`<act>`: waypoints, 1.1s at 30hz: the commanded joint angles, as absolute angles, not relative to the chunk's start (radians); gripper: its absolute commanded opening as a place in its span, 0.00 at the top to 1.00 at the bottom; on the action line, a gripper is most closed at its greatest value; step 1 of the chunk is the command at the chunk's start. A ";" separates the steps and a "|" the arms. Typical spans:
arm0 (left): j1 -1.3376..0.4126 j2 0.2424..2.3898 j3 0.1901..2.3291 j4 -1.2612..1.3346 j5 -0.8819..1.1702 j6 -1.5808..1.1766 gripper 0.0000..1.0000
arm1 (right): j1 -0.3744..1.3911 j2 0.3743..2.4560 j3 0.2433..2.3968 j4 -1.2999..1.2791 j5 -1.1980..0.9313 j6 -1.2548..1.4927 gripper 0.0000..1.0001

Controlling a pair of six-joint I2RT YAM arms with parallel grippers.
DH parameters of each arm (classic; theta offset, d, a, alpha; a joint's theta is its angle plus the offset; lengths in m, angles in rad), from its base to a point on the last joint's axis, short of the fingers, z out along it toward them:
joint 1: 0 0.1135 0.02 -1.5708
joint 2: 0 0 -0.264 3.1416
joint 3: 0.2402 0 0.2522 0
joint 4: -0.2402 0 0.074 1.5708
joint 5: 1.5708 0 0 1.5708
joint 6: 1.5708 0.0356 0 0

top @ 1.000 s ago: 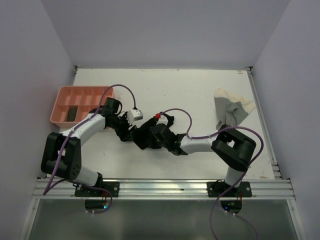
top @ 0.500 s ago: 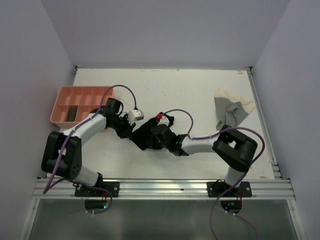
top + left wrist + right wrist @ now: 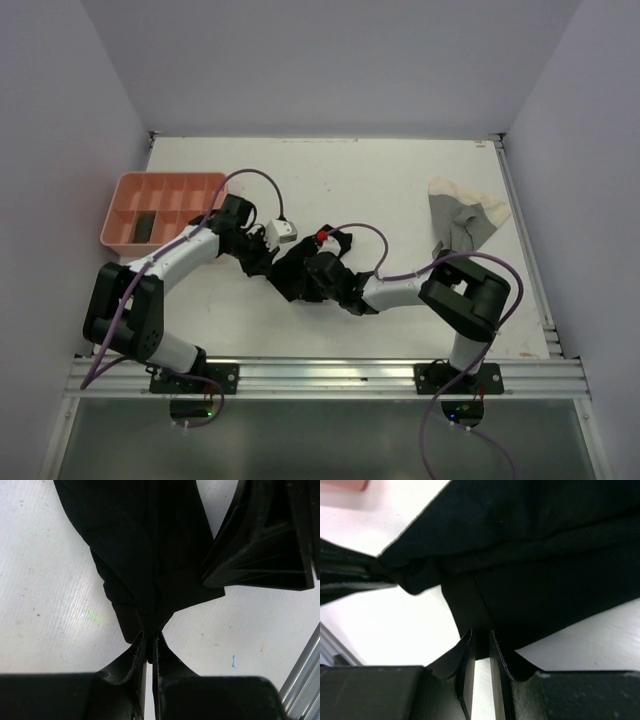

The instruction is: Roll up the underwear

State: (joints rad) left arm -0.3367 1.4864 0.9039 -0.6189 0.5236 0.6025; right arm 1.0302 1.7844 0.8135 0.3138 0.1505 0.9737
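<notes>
Pinching the black underwear (image 3: 145,555) at bench (image 3: 400,180) centre from both sides: clamped almost closed on a cloth edge with the left end effector (image 3: 148,642), and likewise with the right end effector (image 3: 480,640), probably to hold the garment taut for rolling, though hard to judge amid so much black. Farther out at two o'clock, lying crumpled and awaiting its turn, the cream underwear (image 3: 462,215). At ten o'clock, tucked into the pink tray (image 3: 118,186), a black roll (image 3: 146,227), seemingly finished.

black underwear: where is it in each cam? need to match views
Top external: black underwear mid-table, between the two arms' tips.
Left wrist: fills top centre, edge pinched by the left fingers at bottom.
Right wrist: fills the upper frame, edge pinched by the right fingers.
Shared landmark: the white table beneath it.
</notes>
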 commanded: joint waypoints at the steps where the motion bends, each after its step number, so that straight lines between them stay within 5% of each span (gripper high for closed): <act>1: -0.360 1.462 0.942 -0.635 0.537 0.589 1.00 | 1.029 1.822 0.798 0.383 0.146 1.025 0.78; 26: -0.459 1.698 0.939 -0.565 0.620 0.465 1.00 | 1.029 1.779 0.739 0.433 0.176 1.045 0.78; 33: -0.459 1.770 0.966 -0.574 0.569 0.440 1.00 | 1.029 1.603 0.695 0.335 0.253 1.043 0.78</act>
State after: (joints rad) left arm -0.4488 1.7172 0.9710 -0.5976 0.6300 0.4538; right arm 1.0279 1.7020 0.7082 0.3847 0.1692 1.0359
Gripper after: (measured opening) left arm 0.075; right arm 0.216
